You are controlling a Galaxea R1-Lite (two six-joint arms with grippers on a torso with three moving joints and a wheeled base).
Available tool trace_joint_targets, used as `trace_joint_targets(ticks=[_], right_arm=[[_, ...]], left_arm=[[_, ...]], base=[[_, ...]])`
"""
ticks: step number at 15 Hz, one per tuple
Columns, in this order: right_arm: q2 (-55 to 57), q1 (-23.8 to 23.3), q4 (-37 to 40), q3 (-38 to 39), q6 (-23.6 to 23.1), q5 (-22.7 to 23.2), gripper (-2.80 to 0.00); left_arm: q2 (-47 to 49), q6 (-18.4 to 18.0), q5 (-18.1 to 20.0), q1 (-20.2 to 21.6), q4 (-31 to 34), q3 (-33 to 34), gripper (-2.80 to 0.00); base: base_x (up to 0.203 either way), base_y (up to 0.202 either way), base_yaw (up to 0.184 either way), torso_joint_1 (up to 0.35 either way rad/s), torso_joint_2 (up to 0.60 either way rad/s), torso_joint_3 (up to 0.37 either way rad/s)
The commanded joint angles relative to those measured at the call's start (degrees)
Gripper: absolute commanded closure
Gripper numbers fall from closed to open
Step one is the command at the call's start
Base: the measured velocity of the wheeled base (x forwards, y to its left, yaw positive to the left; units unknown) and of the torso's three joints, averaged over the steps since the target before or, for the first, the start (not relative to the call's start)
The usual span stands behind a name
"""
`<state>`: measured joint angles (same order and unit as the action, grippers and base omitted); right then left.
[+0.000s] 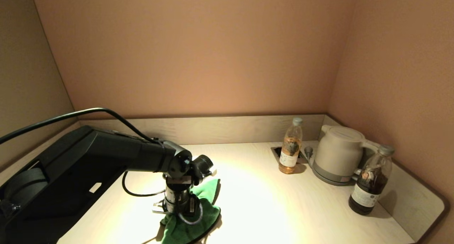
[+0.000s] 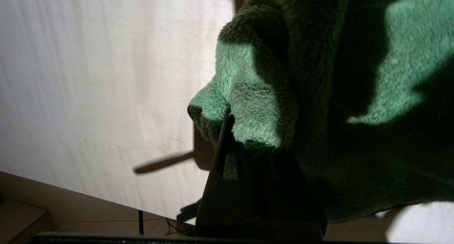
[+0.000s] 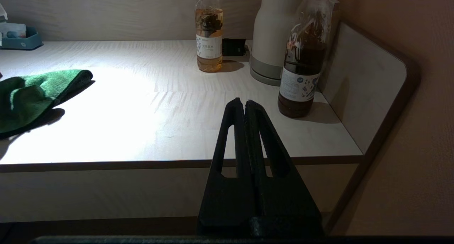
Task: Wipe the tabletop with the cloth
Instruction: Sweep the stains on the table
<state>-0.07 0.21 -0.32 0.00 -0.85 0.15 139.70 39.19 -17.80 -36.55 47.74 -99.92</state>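
Pinching the cloth [image 2: 255, 105] in closed fingers, the left gripper [image 2: 227, 130] presses it onto the tabletop's [image 1: 266, 201] near-left area, apparently mid-wipe; next, sweep sideways. The right gripper [image 3: 244, 104] idles, fingers together.

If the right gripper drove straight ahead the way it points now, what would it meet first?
Probably the dark bottle. The right gripper, shut, hangs off the tabletop front edge, aimed across bare surface between that bottle and the pale tea bottle; depth is unclear.
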Motion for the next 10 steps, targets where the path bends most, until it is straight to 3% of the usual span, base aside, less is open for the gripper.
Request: trace_joint_targets(ticks=[1,5,7,10], right_arm=[[0.1,0.0,0.0,0.0,0.0,0.0,0.0],[0.1,-0.1,0.0,0.0,0.0,0.0,0.0],[0.1,0.0,0.0,0.0,0.0,0.0,0.0],[0.1,0.0,0.0,0.0,0.0,0.0,0.0]], left_arm=[[2.5,0.3,-0.2,4.5,0.5,-3.7,0.0],[8.0,0.3,-1.6,5.9,-2.5,-12.6,0.0],[10.1,-1.3,-5.4,3.6,-8.1,-12.5,0.0],[10.1,-3.6,-5.7,1.6,-11.7,-12.4,0.0]], base=[[0.0,0.0,0.0,0.0,0.0,0.0],[0.0,0.0,0.0,0.0,0.0,0.0],[0.0,0.0,0.0,0.0,0.0,0.0],[0.0,0.0,0.0,0.0,0.0,0.0]])
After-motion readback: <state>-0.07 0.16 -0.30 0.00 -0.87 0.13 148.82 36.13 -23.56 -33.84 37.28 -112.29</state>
